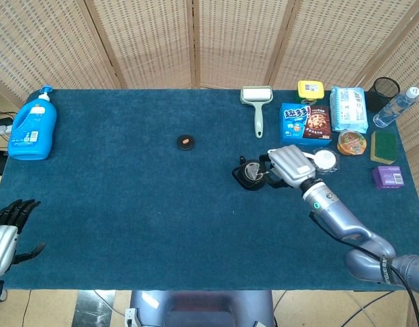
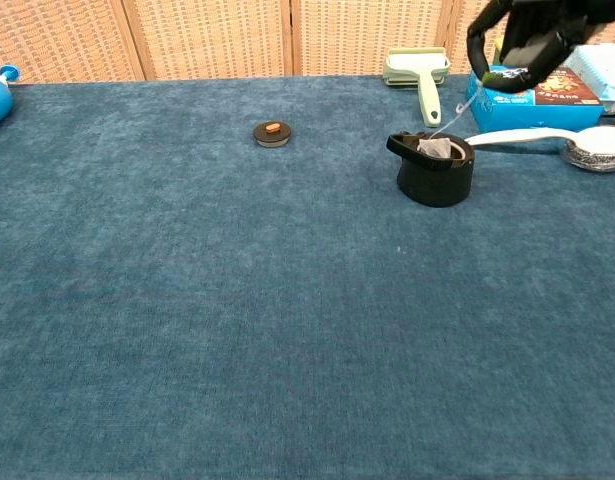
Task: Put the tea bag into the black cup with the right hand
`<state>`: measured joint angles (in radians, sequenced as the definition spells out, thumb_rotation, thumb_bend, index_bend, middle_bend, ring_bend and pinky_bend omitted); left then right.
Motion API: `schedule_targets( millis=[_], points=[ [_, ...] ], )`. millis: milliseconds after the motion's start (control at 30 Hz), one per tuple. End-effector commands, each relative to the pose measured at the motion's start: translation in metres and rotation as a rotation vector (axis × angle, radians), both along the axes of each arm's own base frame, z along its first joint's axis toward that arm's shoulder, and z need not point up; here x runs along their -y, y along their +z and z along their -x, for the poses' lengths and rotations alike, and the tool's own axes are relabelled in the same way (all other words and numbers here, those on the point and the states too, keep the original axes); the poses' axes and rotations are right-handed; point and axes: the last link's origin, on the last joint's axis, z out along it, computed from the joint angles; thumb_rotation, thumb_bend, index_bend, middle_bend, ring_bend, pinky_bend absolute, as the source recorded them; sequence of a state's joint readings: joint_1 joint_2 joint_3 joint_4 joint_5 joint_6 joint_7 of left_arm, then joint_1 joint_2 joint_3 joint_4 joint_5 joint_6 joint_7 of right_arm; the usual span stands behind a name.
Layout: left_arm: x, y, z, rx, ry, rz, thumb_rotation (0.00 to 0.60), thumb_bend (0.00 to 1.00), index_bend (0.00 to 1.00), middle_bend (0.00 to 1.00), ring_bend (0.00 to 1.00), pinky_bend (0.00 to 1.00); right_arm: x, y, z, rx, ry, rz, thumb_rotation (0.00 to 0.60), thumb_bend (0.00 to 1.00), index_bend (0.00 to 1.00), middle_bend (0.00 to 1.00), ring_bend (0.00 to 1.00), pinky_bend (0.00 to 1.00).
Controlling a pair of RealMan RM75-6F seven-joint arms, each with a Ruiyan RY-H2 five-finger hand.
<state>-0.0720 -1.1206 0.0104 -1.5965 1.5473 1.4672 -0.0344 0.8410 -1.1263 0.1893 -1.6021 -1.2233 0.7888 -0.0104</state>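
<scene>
Chest view shows the right hand (image 2: 527, 45) pinching the string tag, the tea bag (image 2: 434, 148) resting in the black cup (image 2: 434, 168); light, limp, best handled by that string.

right hand (image 1: 289, 165) pinching, left hand (image 1: 6, 230) open

The black cup (image 2: 435, 170) stands upright on the blue surface (image 2: 237, 300), low and round with a small spout at its left rim. The pale tea bag (image 2: 434, 149) sits inside its open mouth, its thin string (image 2: 455, 122) running up and right.
</scene>
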Motion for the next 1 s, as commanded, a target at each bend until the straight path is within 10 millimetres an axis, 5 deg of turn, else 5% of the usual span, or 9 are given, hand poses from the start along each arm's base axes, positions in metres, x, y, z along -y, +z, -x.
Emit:
schedule_targets(
  millis=[33,133,400,700,867,1000],
  points=[
    [0.000,0.000,-0.001,-0.002,-0.002,0.002,0.600,0.25,0.13,0.12,0.07,0.11,-0.011,-0.004,0.009,-0.033,0.005,-0.022,0.600,0.47,0.59,0.94,1.00,1.00],
    [0.000,0.000,-0.004,-0.004,-0.013,0.003,0.600,0.25,0.13,0.12,0.07,0.11,-0.028,-0.016,0.027,-0.095,-0.001,-0.073,0.600,0.47,0.56,0.94,1.00,1.00],
    [0.000,-0.002,-0.007,-0.005,-0.019,0.008,0.600,0.25,0.13,0.12,0.07,0.11,-0.034,-0.024,0.041,-0.132,-0.005,-0.098,0.600,0.50,0.46,0.92,1.00,1.00],
    [0.000,-0.001,-0.008,-0.010,-0.018,0.008,0.600,0.25,0.13,0.12,0.07,0.11,-0.030,-0.017,0.037,-0.129,0.007,-0.103,0.600,0.55,0.32,0.92,1.00,1.00],
    [0.000,-0.001,-0.009,-0.014,-0.015,0.007,0.600,0.25,0.13,0.12,0.07,0.11,-0.022,-0.010,0.031,-0.116,-0.025,-0.138,0.600,0.65,0.18,0.95,1.00,1.00],
    [0.000,-0.002,-0.009,-0.016,-0.008,0.009,0.600,0.25,0.13,0.12,0.07,0.11,-0.014,-0.009,0.032,-0.139,-0.051,-0.161,0.600,0.73,0.15,0.99,1.00,1.00]
  ],
)
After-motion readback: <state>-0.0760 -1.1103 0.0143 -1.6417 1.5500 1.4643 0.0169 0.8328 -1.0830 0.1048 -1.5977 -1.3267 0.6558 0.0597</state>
